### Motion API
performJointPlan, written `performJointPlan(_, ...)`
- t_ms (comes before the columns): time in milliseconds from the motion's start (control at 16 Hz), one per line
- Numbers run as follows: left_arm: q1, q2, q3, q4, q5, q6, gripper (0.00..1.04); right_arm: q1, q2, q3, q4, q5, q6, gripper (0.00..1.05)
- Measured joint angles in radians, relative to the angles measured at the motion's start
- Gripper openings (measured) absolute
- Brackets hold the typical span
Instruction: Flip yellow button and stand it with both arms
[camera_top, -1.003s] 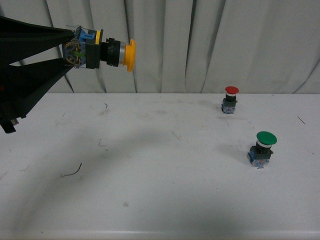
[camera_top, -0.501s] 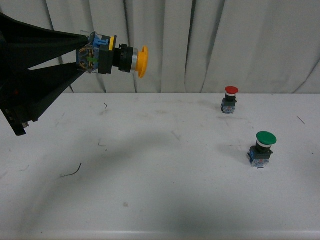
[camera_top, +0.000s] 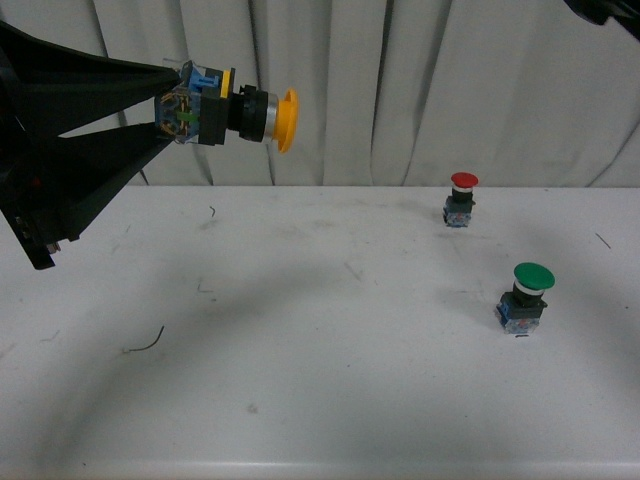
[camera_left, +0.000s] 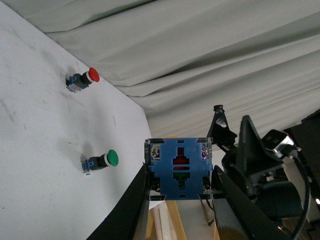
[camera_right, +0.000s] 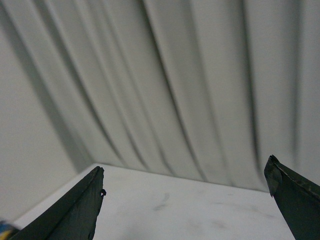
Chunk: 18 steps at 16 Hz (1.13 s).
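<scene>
White table (camera_top: 320, 400) is scuffed. A red-capped switch (camera_top: 461, 199) stands upright near its far edge, right side. A green-capped switch (camera_top: 526, 297) stands upright nearer the camera, apart from it. A thin dark wire scrap (camera_top: 145, 344) lies front-left. A pale pleated curtain (camera_top: 400, 90) hangs behind.

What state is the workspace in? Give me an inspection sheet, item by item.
Surface: white table, scuffed and lightly marked.
Job's things: yellow button held in the air above the table, lying sideways, with its cap pointing to the robot's right.
Clutter: red button upright near the back edge. Green button upright, nearer the robot. A thin dark scrap lies on the table's left part.
Grippers: left gripper shut on the yellow button's blue base. Right gripper open and empty, raised off the table.
Cables: one black cable along arm hardware in the left wrist view, clear of the button.
Surroundings: pale pleated curtain behind the table.
</scene>
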Motion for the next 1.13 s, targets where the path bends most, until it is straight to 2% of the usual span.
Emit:
performJointPlan(188,-0.006,0.006,0.002,0.013,-0.003,0.0,0.3,0.061,0.012,-0.061,0.133,-0.15,0.208,0.98)
performJointPlan(313,-0.006,0.014,0.002,0.015,-0.005,0.0,0.3,0.094,0.034,-0.151,0.13,-0.226,0.362,0.98)
performJointPlan(501,-0.008,0.029,0.002,0.022,-0.007,0.0,0.3,0.143,0.119,-0.232,0.119,-0.262,0.579,0.98)
performJointPlan(690,-0.011,0.032,0.003,0.022,-0.009,0.0,0.3,0.168,0.14,-0.183,0.124,-0.218,0.742,0.98)
performJointPlan(1128,-0.012,0.032,0.011,0.03,-0.004,-0.009,0.3,0.266,0.245,0.076,0.127,-0.093,0.906,0.98)
